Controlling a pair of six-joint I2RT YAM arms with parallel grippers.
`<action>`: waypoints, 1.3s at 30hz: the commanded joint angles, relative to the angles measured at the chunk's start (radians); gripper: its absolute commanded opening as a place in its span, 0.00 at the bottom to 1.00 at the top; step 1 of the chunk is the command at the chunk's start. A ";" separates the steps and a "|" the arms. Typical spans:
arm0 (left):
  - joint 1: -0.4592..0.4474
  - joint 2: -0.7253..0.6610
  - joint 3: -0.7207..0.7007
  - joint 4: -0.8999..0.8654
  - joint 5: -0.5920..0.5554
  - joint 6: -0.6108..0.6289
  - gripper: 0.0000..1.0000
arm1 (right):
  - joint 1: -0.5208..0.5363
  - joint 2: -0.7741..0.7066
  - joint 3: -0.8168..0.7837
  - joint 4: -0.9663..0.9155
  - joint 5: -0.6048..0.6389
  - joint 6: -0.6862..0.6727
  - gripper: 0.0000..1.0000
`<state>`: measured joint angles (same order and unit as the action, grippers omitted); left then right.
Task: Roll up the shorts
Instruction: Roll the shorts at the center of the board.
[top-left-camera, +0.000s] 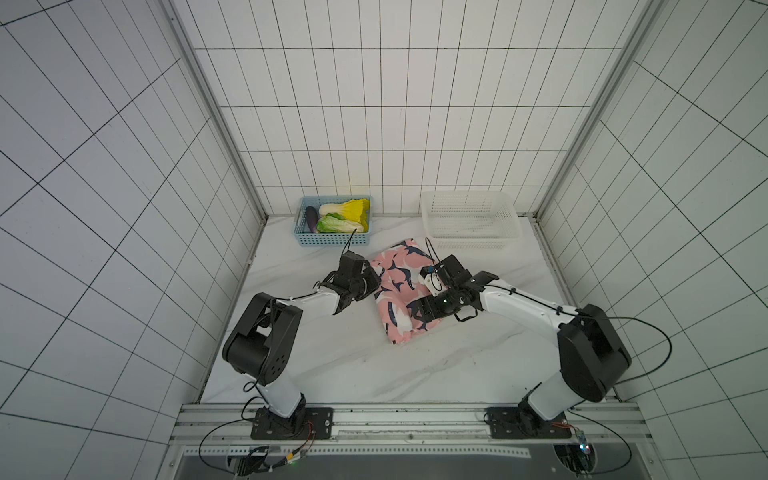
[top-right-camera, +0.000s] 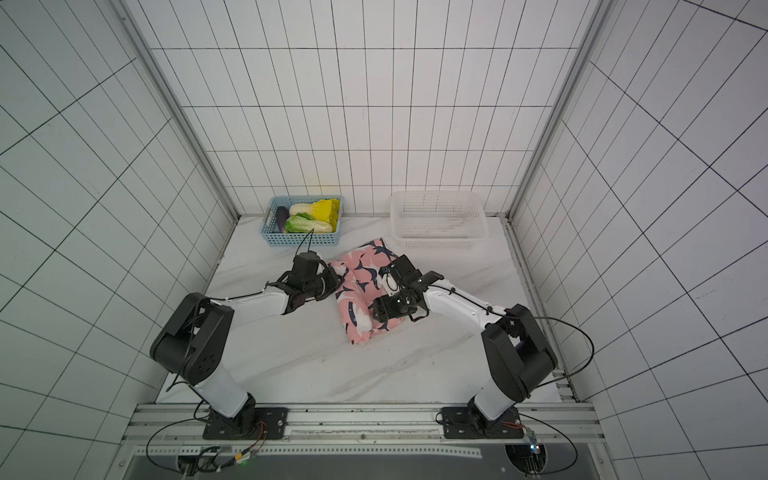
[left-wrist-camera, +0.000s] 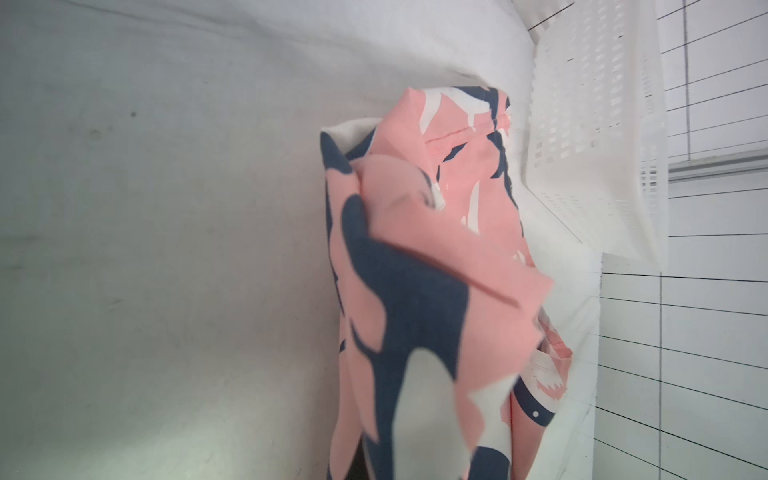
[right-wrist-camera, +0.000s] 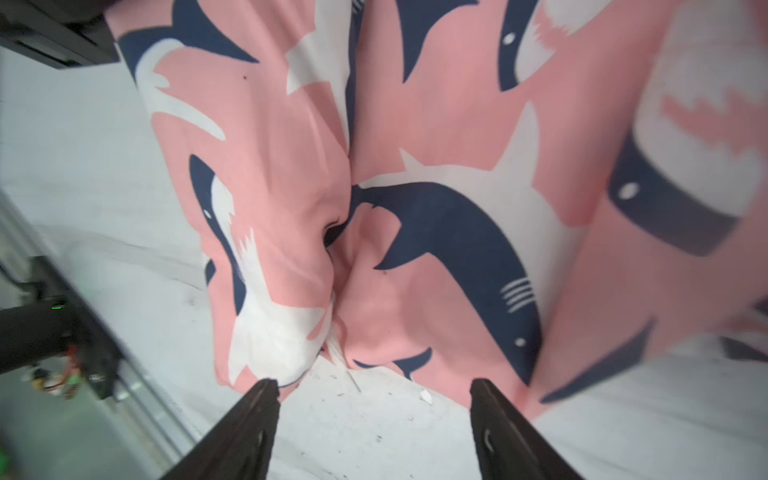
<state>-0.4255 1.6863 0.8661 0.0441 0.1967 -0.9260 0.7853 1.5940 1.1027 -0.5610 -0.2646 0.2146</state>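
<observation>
The shorts (top-left-camera: 399, 291) are lying half-rolled toward the back edge of the table (top-left-camera: 332, 365), near the white basket (top-left-camera: 469, 220), and are being pinched at 1 side by the closed left gripper (top-left-camera: 371, 283). The right gripper (right-wrist-camera: 374, 399) is being held with jaws apart, empty. With only 1 end being pulled, the roll could easily be skewed or loosened.

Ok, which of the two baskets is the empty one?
The white basket, the larger one on the robot's right. The smaller blue basket holds two cabbages and a purple eggplant.

Shorts (right-wrist-camera: 415, 166) cut off by right wrist view edges; left end effector (top-left-camera: 372, 286) fingertips hidden.
</observation>
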 joint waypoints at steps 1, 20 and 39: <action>-0.015 -0.011 0.026 -0.125 -0.072 0.002 0.00 | 0.110 0.020 0.088 -0.157 0.262 -0.065 0.79; -0.015 -0.007 0.052 -0.200 -0.055 -0.099 0.00 | 0.339 0.279 0.212 0.085 0.448 -0.043 0.85; 0.064 -0.141 -0.002 -0.237 -0.020 -0.032 0.60 | -0.018 0.311 0.013 0.466 -0.533 0.165 0.05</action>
<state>-0.3759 1.6352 0.8898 -0.1970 0.1902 -0.9977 0.8192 1.8999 1.1625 -0.2443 -0.4870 0.2661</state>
